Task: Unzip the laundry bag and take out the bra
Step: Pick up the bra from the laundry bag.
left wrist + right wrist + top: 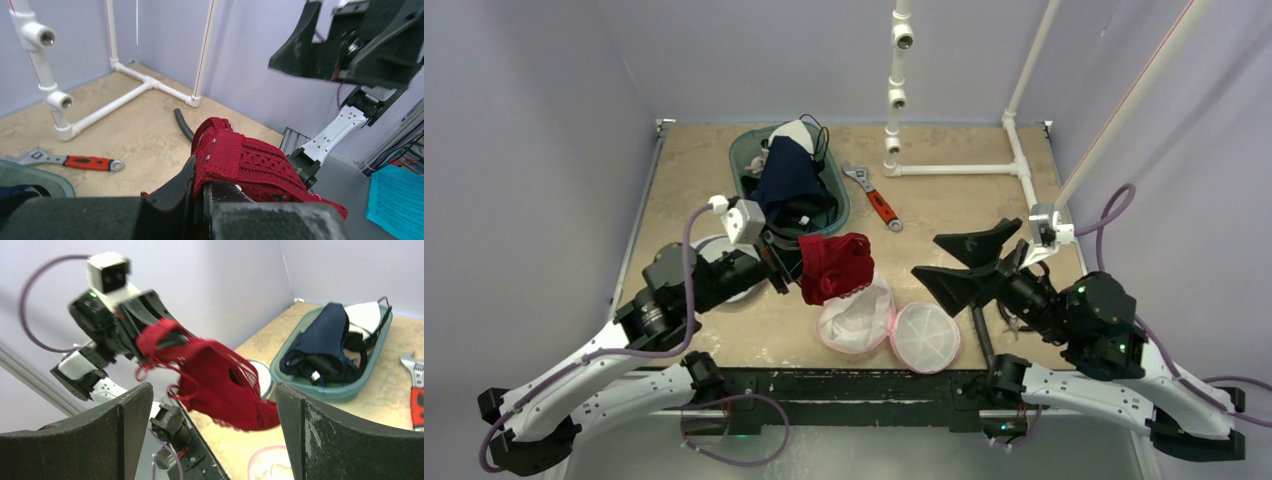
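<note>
Pinching red bra [834, 265] aloft — left jaws clamped, right jaws spread, empty

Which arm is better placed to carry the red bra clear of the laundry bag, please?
Left: the left pincer is shut on the red bra above the open laundry bag; the right pincer stands open, empty, apart.

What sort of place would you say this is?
Probably a robotics lab test cell: a tabletop boxed in by plain lavender walls, a white PVC pipe frame, and staged props like a clothes bin and wrench.
</note>
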You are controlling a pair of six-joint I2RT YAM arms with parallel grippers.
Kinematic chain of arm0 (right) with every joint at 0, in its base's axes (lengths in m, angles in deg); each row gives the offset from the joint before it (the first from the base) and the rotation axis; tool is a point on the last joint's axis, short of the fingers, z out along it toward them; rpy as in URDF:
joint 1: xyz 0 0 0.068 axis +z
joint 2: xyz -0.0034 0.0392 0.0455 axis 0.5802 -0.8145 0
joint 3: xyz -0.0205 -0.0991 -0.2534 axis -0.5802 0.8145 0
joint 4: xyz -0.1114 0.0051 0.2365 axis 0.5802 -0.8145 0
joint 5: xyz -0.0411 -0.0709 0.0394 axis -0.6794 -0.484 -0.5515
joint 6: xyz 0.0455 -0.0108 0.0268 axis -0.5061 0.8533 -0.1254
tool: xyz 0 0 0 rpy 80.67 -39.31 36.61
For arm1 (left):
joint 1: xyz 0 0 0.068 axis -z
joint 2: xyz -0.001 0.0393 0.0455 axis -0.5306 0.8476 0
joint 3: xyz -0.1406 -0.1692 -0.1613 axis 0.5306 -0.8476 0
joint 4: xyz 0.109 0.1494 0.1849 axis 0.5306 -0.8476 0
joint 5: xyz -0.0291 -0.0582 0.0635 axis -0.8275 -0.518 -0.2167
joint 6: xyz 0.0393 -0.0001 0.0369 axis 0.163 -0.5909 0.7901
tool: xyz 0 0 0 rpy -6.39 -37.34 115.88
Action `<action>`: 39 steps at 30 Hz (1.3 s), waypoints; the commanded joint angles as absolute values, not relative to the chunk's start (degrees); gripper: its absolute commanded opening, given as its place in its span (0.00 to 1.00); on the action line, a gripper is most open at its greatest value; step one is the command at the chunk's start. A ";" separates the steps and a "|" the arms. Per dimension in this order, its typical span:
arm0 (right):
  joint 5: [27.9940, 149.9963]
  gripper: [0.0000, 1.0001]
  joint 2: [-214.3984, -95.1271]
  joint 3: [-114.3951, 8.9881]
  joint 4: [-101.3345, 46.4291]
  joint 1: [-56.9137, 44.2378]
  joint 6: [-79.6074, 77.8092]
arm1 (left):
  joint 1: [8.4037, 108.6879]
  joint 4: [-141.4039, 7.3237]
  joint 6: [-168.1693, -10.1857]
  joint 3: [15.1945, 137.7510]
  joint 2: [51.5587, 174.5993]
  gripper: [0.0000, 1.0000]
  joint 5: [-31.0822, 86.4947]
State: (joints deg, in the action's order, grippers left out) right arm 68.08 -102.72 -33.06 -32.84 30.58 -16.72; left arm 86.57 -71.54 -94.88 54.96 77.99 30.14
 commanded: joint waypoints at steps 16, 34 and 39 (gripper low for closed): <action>79.20 0.92 -106.08 -25.40 -15.97 30.75 -15.40 | 86.80 -72.16 -86.49 65.61 75.14 0.00 15.54; 107.64 0.86 -111.99 -32.40 -16.42 30.73 -0.71 | 86.78 -88.34 -80.93 81.45 84.49 0.00 -0.13; 108.99 0.86 -114.24 -32.80 -17.63 30.76 -1.51 | 86.76 -88.52 -80.24 82.24 84.78 0.00 -0.24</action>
